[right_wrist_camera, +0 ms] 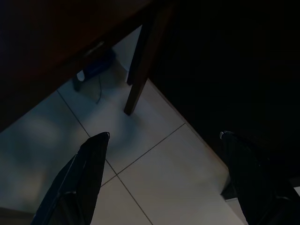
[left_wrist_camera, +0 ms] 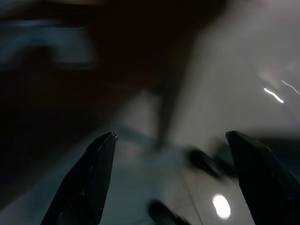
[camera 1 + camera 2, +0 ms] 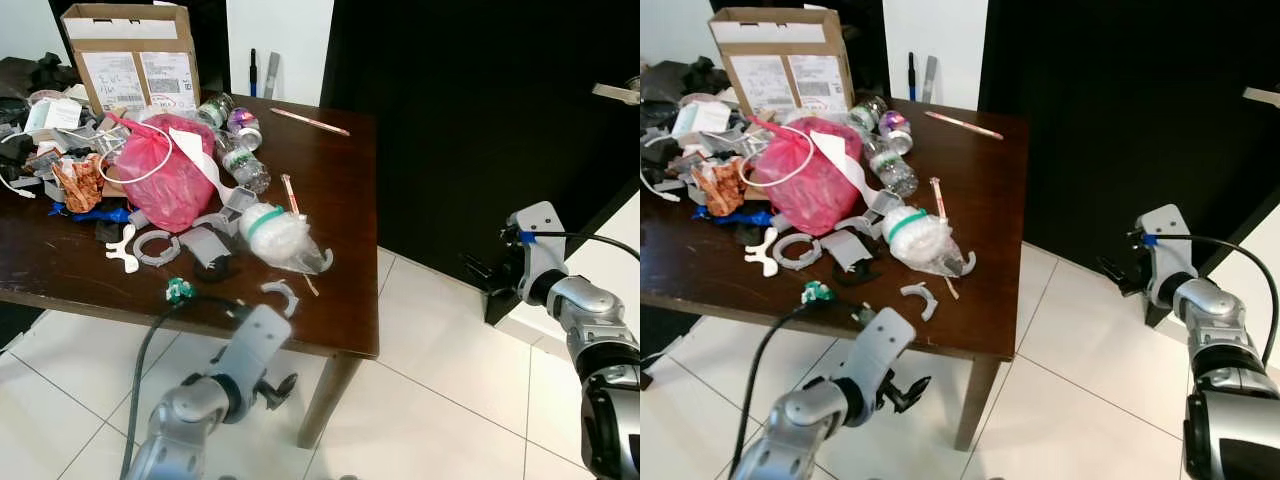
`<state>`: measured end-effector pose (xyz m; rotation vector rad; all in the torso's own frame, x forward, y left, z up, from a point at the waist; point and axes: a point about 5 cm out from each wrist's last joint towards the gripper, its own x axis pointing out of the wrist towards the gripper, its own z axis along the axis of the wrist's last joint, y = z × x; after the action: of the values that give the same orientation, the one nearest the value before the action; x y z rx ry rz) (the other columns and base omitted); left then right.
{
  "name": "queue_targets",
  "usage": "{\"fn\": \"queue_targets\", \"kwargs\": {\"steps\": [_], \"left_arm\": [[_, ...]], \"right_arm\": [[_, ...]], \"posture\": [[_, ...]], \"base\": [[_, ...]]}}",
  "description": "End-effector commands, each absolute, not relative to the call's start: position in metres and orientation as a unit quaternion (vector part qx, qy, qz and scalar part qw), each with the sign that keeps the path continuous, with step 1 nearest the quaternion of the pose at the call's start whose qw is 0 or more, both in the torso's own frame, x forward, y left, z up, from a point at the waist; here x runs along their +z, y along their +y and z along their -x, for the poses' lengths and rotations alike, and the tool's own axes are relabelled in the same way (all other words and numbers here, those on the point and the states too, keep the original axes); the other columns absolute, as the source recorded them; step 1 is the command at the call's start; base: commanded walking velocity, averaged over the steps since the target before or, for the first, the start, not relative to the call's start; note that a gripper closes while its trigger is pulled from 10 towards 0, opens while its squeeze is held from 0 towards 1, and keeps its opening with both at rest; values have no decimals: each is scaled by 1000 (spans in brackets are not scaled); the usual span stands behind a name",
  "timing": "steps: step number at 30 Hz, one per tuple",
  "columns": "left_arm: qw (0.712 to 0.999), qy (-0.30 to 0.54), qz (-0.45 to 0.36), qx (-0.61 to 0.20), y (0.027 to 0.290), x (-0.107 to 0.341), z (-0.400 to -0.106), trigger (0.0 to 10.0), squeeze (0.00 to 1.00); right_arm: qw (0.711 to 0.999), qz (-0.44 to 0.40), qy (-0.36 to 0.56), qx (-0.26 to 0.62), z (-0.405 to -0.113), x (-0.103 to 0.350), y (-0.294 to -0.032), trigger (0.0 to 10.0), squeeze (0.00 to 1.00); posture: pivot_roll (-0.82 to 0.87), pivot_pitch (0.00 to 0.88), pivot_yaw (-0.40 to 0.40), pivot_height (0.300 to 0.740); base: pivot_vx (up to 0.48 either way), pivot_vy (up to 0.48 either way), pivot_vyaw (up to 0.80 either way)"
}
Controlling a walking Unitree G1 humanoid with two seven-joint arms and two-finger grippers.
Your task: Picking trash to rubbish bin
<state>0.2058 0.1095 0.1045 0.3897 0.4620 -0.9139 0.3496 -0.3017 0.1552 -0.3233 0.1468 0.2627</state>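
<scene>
My left gripper (image 3: 278,388), spread wide and empty below the table edge (image 3: 330,345), sits nearest the grey curved piece up ahead.

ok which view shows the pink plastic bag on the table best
The left eye view: the pink plastic bag sits sharp and whole on the table. The right eye view shows it equally well. Both wrist views look under the table, at floor tiles.

The left arm (image 3: 200,400) is bent low at the near left, its wrist raised, and the left gripper (image 2: 171,183) has its two black fingers spread wide apart. The right arm (image 3: 590,340) reaches out at the right, and the right gripper (image 1: 164,180) is likewise spread wide.
</scene>
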Motion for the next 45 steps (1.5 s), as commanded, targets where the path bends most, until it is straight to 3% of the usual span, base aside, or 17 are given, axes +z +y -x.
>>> {"fn": "queue_targets", "kwargs": {"steps": [1, 7, 12, 18, 22, 26, 30, 32, 36, 38, 45], "left_arm": [[808, 243, -174, -508, 107, 101, -186, 10000, 0], [824, 262, -138, -484, 127, 113, -188, 10000, 0], [818, 241, -118, -508, 125, 127, -183, 10000, 0], [822, 125, -61, -553, 132, 178, -181, 10000, 0], [833, 99, -50, -542, 141, 189, -183, 10000, 0], [883, 142, -71, -442, 175, 189, -197, 10000, 0], [903, 182, -94, -378, 196, 182, -202, 10000, 0], [917, 219, -116, -313, 226, 176, -200, 10000, 0], [918, 237, -136, -286, 240, 173, -196, 10000, 0], [919, 234, -145, -281, 242, 170, -199, 10000, 0], [925, 188, -147, -296, 229, 169, -213, 10000, 0]], "right_arm": [[974, 165, 81, 130, -348, 153, -303, 10000, 0], [973, 168, 84, 136, -348, 152, -303, 10000, 0], [972, 169, 84, 140, -348, 153, -302, 10000, 0], [971, 172, 85, 145, -349, 153, -301, 10000, 0], [970, 172, 86, 147, -349, 152, -300, 10000, 0], [969, 167, 86, 160, -350, 151, -295, 10000, 0], [969, 159, 79, 170, -351, 153, -293, 10000, 0], [970, 91, 33, 221, -356, 169, -285, 10000, 0], [940, 34, 9, 340, -353, 178, -271, 10000, 0], [907, 40, 35, 419, -347, 170, -259, 10000, 0], [857, 61, 69, 507, -343, 146, -216, 10000, 0]], "posture": [[127, 127, -77, 740], [122, 128, -81, 740], [122, 128, -81, 740], [122, 128, -83, 740], [122, 128, -83, 740], [124, 126, -83, 740], [125, 125, -83, 740], [134, 123, -85, 740], [147, 119, -94, 740], [147, 119, -94, 740], [147, 130, -114, 740]], "base": [[0, 0, 0], [0, 0, 0], [0, 0, 0], [0, 0, 0], [0, 0, 0], [0, 0, 0], [0, 0, 0], [0, 0, 0], [0, 0, 0], [0, 0, 0], [0, 0, 0]]}}
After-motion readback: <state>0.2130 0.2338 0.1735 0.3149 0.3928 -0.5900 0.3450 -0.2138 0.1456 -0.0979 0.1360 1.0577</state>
